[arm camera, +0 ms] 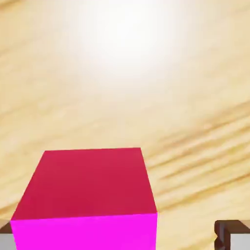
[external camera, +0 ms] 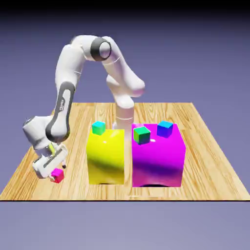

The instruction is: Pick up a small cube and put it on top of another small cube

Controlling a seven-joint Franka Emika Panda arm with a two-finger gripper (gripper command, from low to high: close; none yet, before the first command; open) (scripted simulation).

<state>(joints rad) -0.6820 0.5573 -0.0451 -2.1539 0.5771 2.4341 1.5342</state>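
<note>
pincer (external camera: 55, 174) sits low over the wooden table (external camera: 205, 146), fingers spread wider than the small magenta-pink cube (external camera: 58, 175) between them; in the hand view the cube (arm camera: 88, 195) lies nearer one fingertip, with a clear gap to the other fingertip (arm camera: 229, 233). whether the near finger touches it, i cannot tell. well off to the pincer's side stand a big yellow block (external camera: 105, 156) and a big magenta block (external camera: 157, 156), carrying teal (external camera: 98, 128), green (external camera: 142, 135) and blue (external camera: 165, 128) small cubes.
</note>
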